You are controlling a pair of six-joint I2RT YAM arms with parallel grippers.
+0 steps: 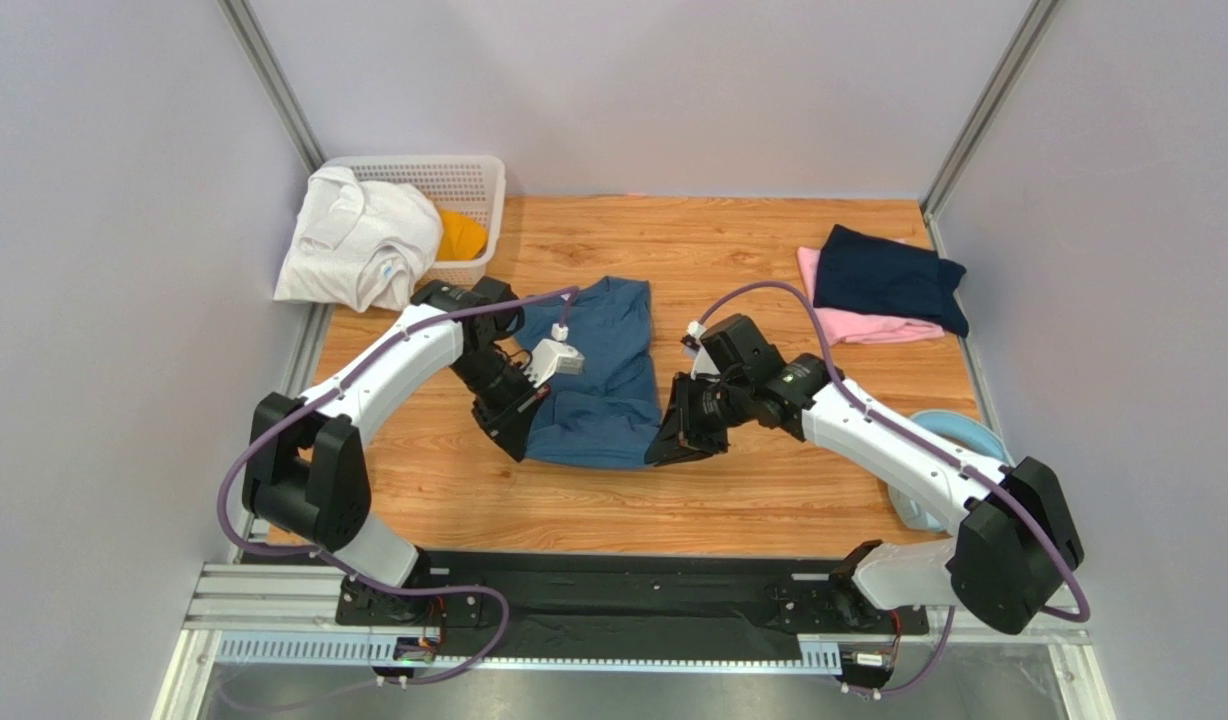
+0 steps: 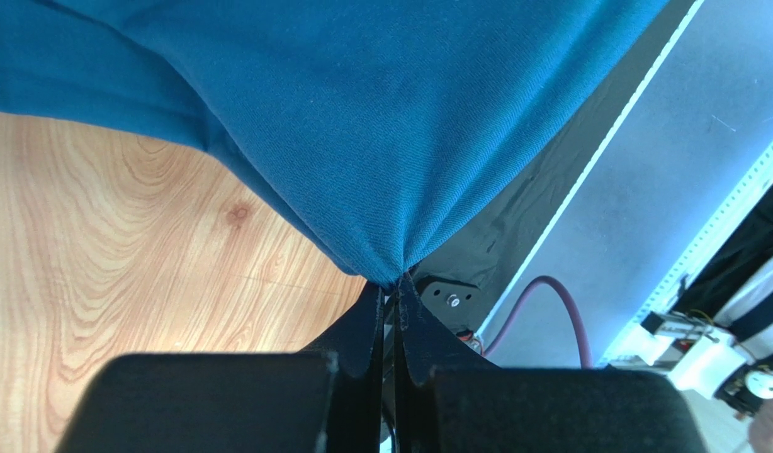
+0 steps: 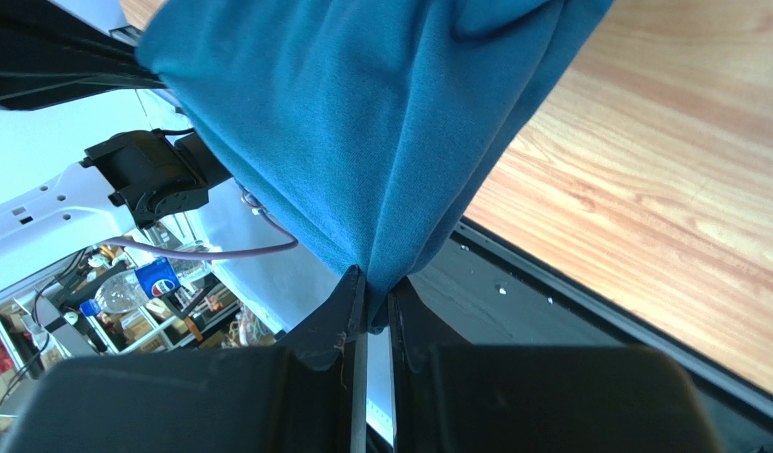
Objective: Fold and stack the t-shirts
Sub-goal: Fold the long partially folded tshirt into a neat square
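Left pincer (image 2: pixel 397 286) and right pincer (image 3: pixel 369 283) pinched tight on 1 teal t-shirt (image 1: pixel 598 375); 1 navy t-shirt (image 1: pixel 886 278) atop 1 pink t-shirt (image 1: pixel 864 327); 2 arms angled inward

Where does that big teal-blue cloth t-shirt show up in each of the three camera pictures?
Top external: the teal-blue t-shirt is at the picture's centre.
Left wrist: the shirt fills the upper picture, pinched in the left gripper.
Right wrist: the shirt hangs top centre, pinched in the right gripper.
Shared landmark: the light wooden table top, in all three.
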